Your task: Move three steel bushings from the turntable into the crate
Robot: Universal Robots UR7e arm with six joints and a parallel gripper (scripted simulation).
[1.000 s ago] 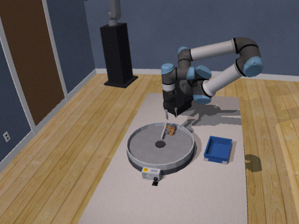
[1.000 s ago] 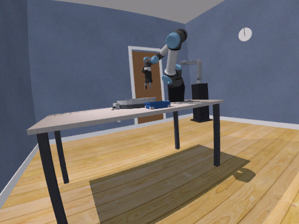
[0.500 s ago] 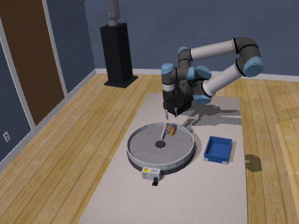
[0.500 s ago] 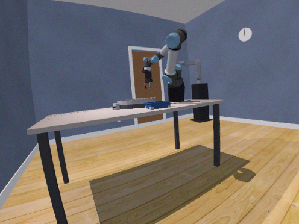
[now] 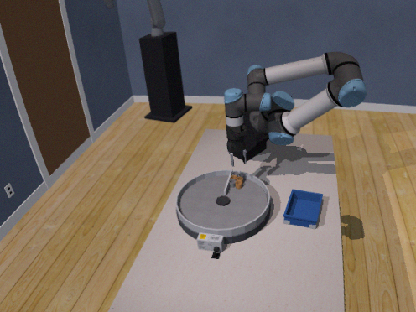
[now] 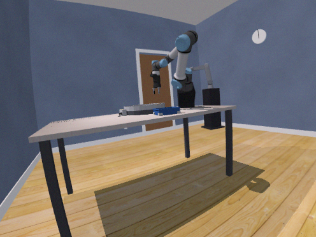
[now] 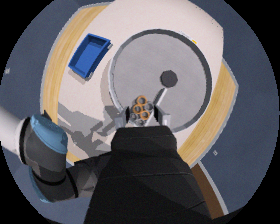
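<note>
My gripper (image 5: 238,163) (image 6: 157,93) (image 7: 141,110) is open and empty, high above the rear part of the turntable (image 5: 197,213) (image 6: 140,109) (image 7: 135,60). Below it, a tight cluster of short sleeves stands on the turntable. Several are copper-coloured bushings (image 5: 238,184) (image 7: 141,100). Among them are grey steel bushings (image 7: 149,106), whose exact number is hard to tell; some are partly hidden in the top and exterior views. The blue crate (image 5: 299,221) (image 6: 167,111) (image 7: 79,71) stands on the table beside the turntable, and no bushing shows inside it.
A thin pale bar (image 5: 227,184) (image 7: 160,101) runs from the dark hub (image 5: 222,200) (image 7: 169,78) to the turntable's raised rim, close beside the cluster. A small white box (image 5: 210,242) stands at the turntable's front edge. Another arm on a black pedestal (image 5: 163,76) (image 6: 211,107) stands in the background.
</note>
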